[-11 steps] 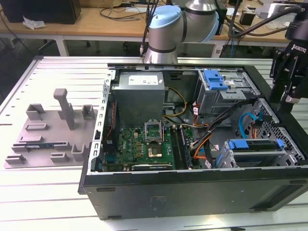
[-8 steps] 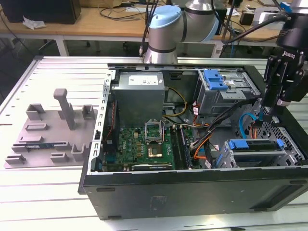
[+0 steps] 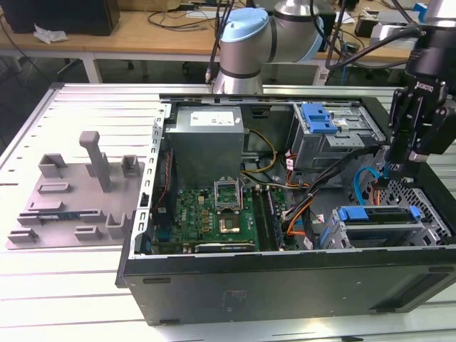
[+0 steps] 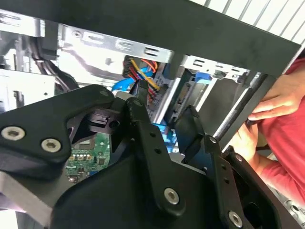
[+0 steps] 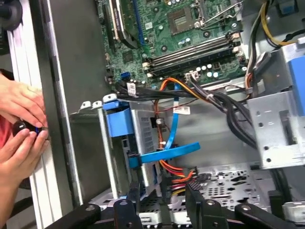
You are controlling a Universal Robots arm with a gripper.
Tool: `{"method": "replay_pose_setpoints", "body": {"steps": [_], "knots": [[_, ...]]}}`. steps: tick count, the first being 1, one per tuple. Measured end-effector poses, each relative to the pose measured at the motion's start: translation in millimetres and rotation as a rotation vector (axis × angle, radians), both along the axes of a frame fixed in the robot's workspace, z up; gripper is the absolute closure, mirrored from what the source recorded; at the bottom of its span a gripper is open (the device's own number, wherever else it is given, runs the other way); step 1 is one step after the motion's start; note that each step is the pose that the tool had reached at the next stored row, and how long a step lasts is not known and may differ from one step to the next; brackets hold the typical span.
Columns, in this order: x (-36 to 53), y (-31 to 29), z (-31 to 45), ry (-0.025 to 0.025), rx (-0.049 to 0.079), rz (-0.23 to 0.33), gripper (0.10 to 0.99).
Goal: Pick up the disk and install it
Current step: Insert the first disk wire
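The disk (image 3: 377,216), a silver drive framed by a bright blue bracket, lies in the metal drive cage at the front corner of the open computer case (image 3: 285,285), on the exterior view's right. My gripper (image 3: 390,178) hangs just above and behind it, over the cage. In the first wrist view the disk (image 5: 143,129) sits in the cage with its blue bracket showing, and my gripper (image 5: 162,210) stands open a short way from it, with nothing between the fingers. In the second wrist view the gripper (image 4: 167,129) has blue plastic and cables beyond the gap.
A blue flat cable (image 5: 174,119) and orange-red wires (image 5: 176,169) run beside the disk. A person's hands (image 5: 19,129) are beyond the case edge. A second cage with a blue latch (image 3: 318,117), the power supply (image 3: 206,142) and motherboard (image 3: 214,214) are inside. A grey fixture tray (image 3: 78,192) lies to the exterior view's left.
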State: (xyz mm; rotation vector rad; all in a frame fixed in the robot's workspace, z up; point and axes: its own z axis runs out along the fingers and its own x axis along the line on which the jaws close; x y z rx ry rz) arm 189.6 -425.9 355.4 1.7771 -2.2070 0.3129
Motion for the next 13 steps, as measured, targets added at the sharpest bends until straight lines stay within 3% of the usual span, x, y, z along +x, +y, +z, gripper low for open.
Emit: {"method": "replay_pose_setpoints", "body": {"steps": [1, 3, 6, 7, 9, 10, 13], "knots": [[0.0, 4.2, -1.1, 0.0000, 0.000, 0.000, 0.580], [-0.1, 6.8, -2.1, 0.0000, 0.000, -0.001, 0.592], [1.2, 7.3, -3.8, 0.0013, -0.004, -0.002, 0.733], [2.0, 7.3, -4.0, 0.0033, -0.007, -0.003, 0.733], [4.4, 7.3, -4.2, 0.0142, -0.025, -0.003, 0.733], [5.3, 7.3, -4.2, 0.0207, -0.039, -0.005, 0.733], [5.5, 7.3, -5.5, 0.0246, -0.061, -0.017, 0.733]]}}
